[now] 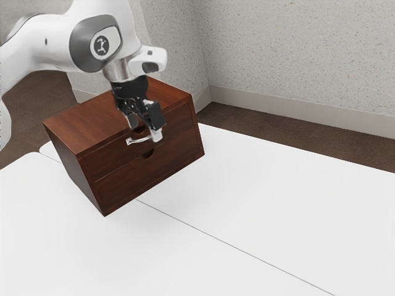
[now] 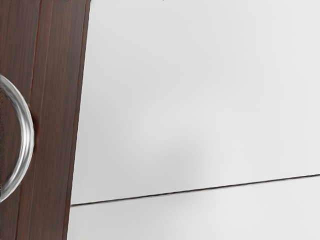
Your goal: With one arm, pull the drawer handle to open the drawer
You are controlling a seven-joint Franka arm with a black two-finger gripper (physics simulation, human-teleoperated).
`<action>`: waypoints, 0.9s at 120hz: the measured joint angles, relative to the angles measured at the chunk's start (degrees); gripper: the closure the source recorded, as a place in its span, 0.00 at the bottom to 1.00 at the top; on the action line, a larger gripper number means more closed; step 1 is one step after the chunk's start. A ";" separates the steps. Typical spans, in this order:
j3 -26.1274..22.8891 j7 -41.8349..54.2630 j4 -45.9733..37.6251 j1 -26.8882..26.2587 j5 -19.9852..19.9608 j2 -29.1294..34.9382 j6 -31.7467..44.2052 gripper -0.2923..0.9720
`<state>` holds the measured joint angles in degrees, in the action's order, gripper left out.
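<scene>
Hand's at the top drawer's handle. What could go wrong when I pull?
1. The black hand appears to sit at one end of the curved silver handle, so it could slip off.
2. Nothing visibly anchors the dark brown wooden cabinet on the white table; it might slide instead of the top drawer opening.
</scene>
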<state>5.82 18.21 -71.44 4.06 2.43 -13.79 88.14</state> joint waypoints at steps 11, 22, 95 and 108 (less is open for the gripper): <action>-0.02 0.52 -0.16 -0.03 1.80 -0.04 -0.02 0.23; 0.00 0.97 -1.07 -0.04 2.79 -0.11 -0.31 0.23; -0.03 3.83 -7.27 -1.00 6.55 -0.02 9.66 0.27; -0.02 4.25 -8.28 -0.99 6.38 -0.04 11.31 0.30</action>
<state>5.80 22.46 -79.72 3.07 8.81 -13.83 99.45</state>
